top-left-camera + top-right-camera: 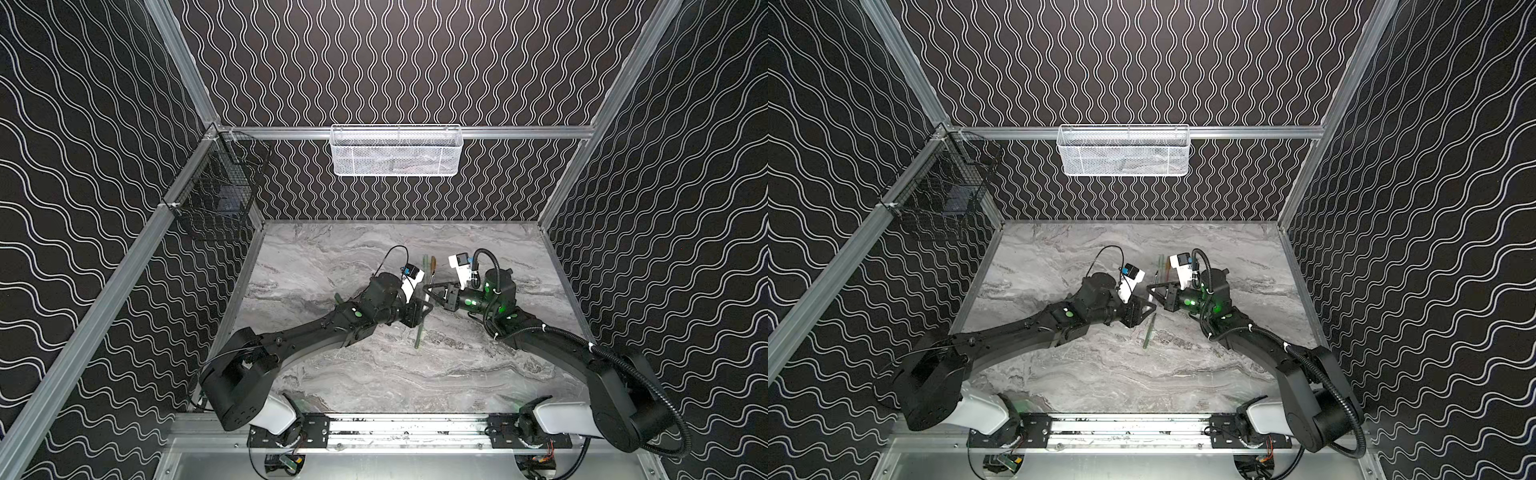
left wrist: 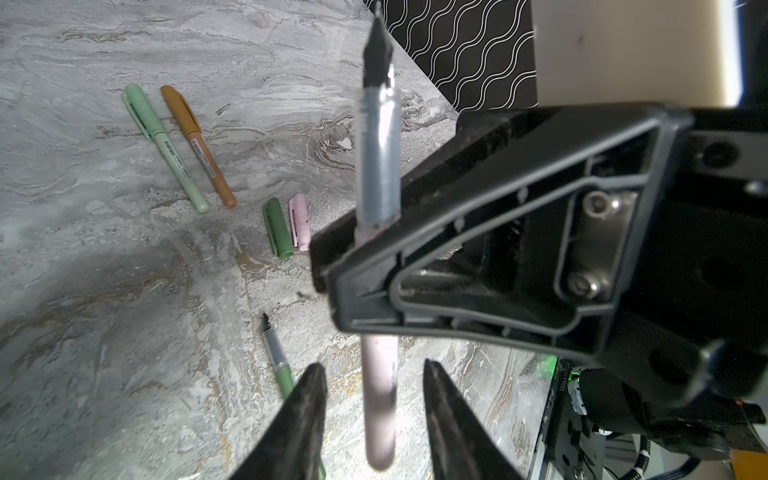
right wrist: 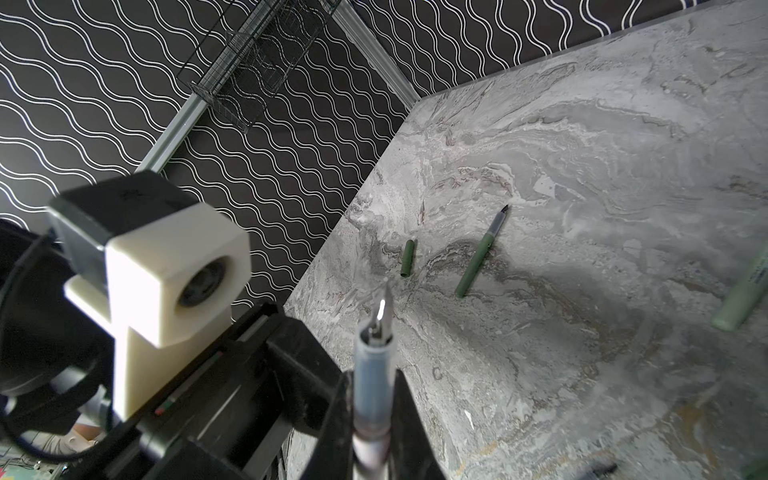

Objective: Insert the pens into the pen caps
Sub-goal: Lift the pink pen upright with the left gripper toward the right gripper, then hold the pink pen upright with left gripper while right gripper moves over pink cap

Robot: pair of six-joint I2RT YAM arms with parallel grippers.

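In the right wrist view my right gripper (image 3: 372, 374) is shut on the pinkish white pen (image 3: 372, 374), whose dark tip is bare and points away from the camera. The left wrist view shows that pen's (image 2: 378, 407) blunt end hanging free between the spread fingers of my open left gripper (image 2: 372, 365). In both top views the two grippers (image 1: 424, 305) (image 1: 430, 286) meet at mid-table. On the table lie a pink cap (image 2: 300, 222), a dark green cap (image 2: 277, 227) beside it, and an uncapped dark green pen (image 2: 278, 361) (image 1: 419, 332). A pale green pen (image 2: 166, 145) and an orange-brown pen (image 2: 199, 145) lie capped.
Another dark green cap (image 3: 408, 257) lies by the left forearm (image 1: 337, 298). A white mesh basket (image 1: 396, 151) hangs on the back wall and a black wire basket (image 1: 216, 187) on the left wall. Marble tabletop (image 1: 332, 374) ends at the walls.
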